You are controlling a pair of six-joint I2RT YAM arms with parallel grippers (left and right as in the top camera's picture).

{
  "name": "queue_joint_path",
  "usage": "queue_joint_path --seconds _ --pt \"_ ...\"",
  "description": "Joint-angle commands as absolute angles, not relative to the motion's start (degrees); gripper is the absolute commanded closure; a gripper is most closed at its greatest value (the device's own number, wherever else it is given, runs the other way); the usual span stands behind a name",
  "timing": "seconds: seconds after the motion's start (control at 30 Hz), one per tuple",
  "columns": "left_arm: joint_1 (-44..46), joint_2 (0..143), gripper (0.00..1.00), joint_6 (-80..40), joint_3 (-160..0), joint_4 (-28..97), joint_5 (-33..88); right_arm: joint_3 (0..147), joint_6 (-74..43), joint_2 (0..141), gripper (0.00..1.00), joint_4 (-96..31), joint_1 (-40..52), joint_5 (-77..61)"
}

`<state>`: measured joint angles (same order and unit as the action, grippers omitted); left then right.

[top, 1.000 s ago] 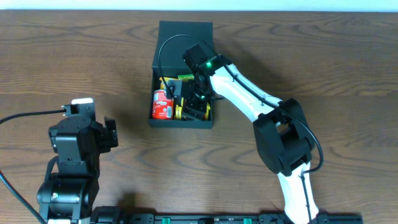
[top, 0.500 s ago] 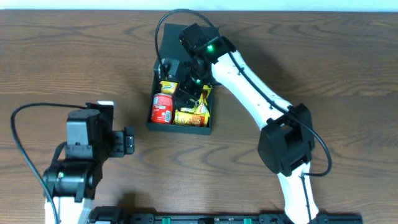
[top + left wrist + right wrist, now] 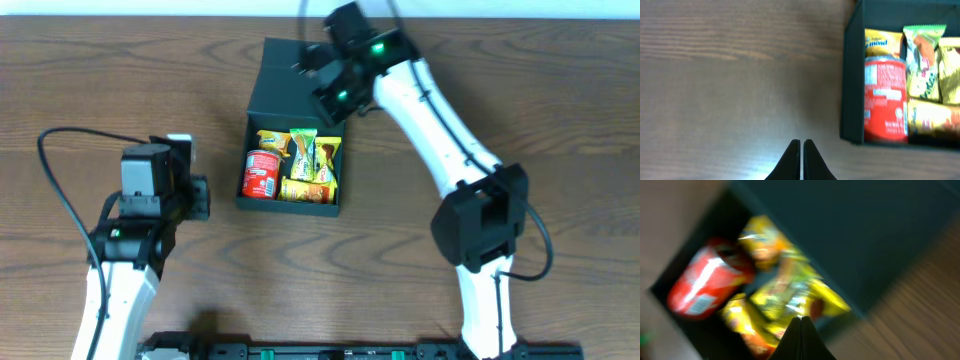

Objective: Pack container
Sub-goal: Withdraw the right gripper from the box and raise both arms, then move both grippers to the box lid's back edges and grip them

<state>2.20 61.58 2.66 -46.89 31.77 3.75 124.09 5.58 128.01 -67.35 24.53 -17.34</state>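
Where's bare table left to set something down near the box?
Bare wooden table lies left of the dark teal-green square card container, beyond the left claw, and along the container's near side. Inside is crowded: red can, yellow packets.

The container (image 3: 288, 205) is crowded by a red can (image 3: 261, 172) and yellow packets (image 3: 312, 165), its top left open; its flap lid (image 3: 282, 75) is overhung by the right arm (image 3: 430, 110); bare table (image 3: 740, 75) is seen beside its left wall

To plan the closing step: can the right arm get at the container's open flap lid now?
Probably yes: the right pincer, shut, hangs right over the flap lid, whose surface is bare, with nothing between them.
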Motion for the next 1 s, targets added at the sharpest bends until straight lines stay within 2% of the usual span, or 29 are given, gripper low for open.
queue_joint_path --seconds 0.0,0.17,0.47,0.67,0.97 --pt "0.43 65.41 0.94 -0.01 -47.57 28.23 4.78 125.16 -9.28 126.85 0.98 -67.94 20.23 -13.06" --pt "-5.85 73.91 0.94 -3.46 -50.61 23.09 17.26 124.42 -14.04 126.85 0.98 -69.97 15.66 -14.59" --pt "-7.27 91.94 0.94 -3.44 -65.78 27.94 21.21 116.55 -23.27 126.87 0.99 -68.71 15.35 -15.99" --pt "-7.29 103.37 0.94 -4.56 -74.56 29.76 26.96 109.45 -25.67 126.87 0.99 -58.67 15.38 -21.06" --pt "-8.14 118.24 0.95 -5.67 -92.07 29.06 35.62 102.00 -32.86 127.39 0.99 -40.25 14.17 -21.02"
